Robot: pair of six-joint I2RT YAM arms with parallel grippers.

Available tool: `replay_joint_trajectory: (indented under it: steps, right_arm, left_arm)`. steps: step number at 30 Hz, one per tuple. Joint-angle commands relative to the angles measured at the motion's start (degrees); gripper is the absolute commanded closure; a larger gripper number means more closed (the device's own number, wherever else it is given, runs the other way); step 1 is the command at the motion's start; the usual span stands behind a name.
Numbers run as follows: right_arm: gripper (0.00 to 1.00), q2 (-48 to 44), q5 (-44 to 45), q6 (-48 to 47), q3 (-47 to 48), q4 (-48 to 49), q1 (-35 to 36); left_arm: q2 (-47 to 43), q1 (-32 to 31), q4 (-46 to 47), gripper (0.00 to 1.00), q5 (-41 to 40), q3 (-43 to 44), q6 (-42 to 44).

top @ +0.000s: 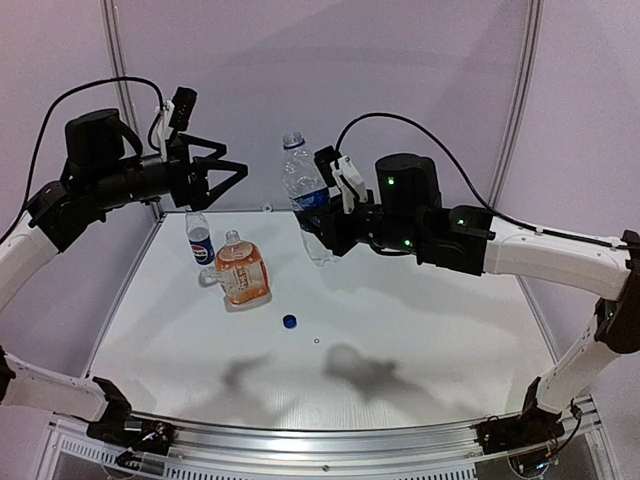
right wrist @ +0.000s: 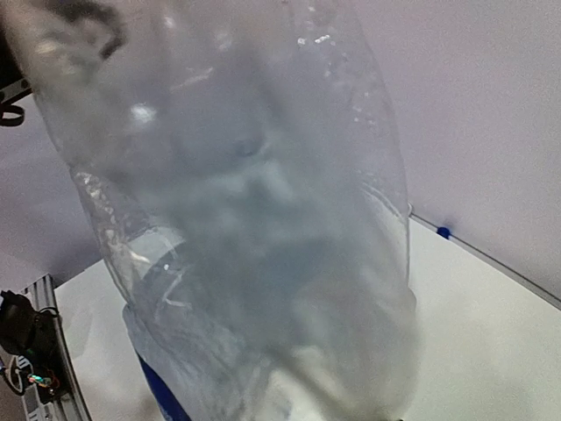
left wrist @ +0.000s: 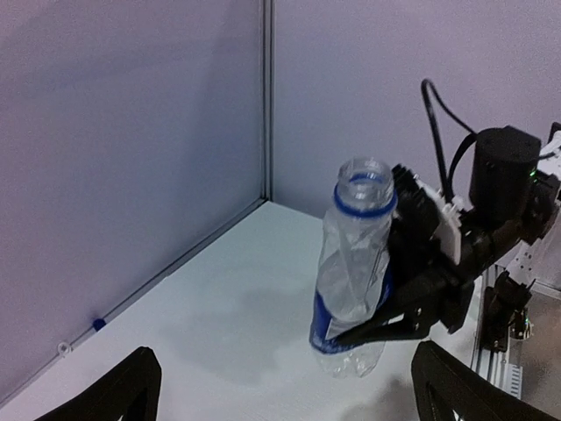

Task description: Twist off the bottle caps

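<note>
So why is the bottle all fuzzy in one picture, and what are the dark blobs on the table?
Right wrist view: the bottle sits so close to the camera that it fills the picture and blurs. Top view: the dark blobs are soft shadows on the table. Left wrist view: the same bottle looks fairly sharp.

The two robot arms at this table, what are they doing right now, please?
They are taking caps off bottles. The jaws of the right arm are shut on a slim clear bottle with a blue label, held in the air with its mouth open and no cap. The jaws of the left arm stand wide open and empty near the bottle's top, not touching it. One blue cap lies on the table. A small blue-labelled bottle and a squat orange bottle stand farther back, apparently capped.
</note>
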Motion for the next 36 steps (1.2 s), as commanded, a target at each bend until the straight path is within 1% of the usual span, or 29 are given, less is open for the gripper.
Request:
replay_joint_trajectory:
  steps: [1, 6, 16, 20, 23, 25, 26, 31, 33, 36]
  right_arm:
    - [0.69, 2.6, -8.3, -0.9, 3.4, 2.2, 0.1]
    - [0.69, 4.5, -10.2, -1.0, 5.8, 1.2, 0.2]
    - [0.69, 6.4, -12.2, -1.1, 7.6, 0.0, 0.4]
    - [0.69, 6.8, -12.7, -1.2, 8.1, -0.6, 0.5]
    - [0.69, 7.0, -12.6, -1.2, 8.0, -0.7, 0.6]
    - [0.69, 7.0, -12.6, -1.1, 8.0, -0.9, 0.8]
    - [0.69, 7.0, -12.5, -1.2, 8.0, -1.0, 0.8]
    - [0.69, 6.9, -12.2, -1.3, 7.8, -1.0, 0.8]
    - [0.69, 6.9, -12.1, -1.3, 7.9, -1.0, 0.9]
    - [0.69, 6.7, -11.6, -1.3, 7.8, -1.1, 0.8]
  left_arm:
    - [1.0, 0.7, 2.4, 0.03, 8.7, 3.0, -3.5]
    - [3.2, 0.7, 4.1, 0.07, 10.9, 4.7, -5.1]
    - [7.5, 0.6, 6.4, 0.2, 14.5, 6.6, -7.3]
    - [8.6, 0.3, 7.9, 0.22, 15.4, 7.3, -8.2]
    - [9.5, -0.1, 8.1, 0.27, 15.3, 8.1, -8.3]
    - [9.9, -0.4, 8.1, 0.31, 15.0, 8.4, -8.4]
    - [10.1, -0.5, 8.2, 0.35, 14.6, 8.4, -8.4]
    - [11.3, -0.7, 7.8, 0.62, 14.2, 8.3, -9.1]
    - [11.6, -0.8, 7.6, 0.67, 14.5, 8.0, -9.2]
    - [11.8, -1.0, 7.5, 0.74, 14.1, 7.6, -9.3]
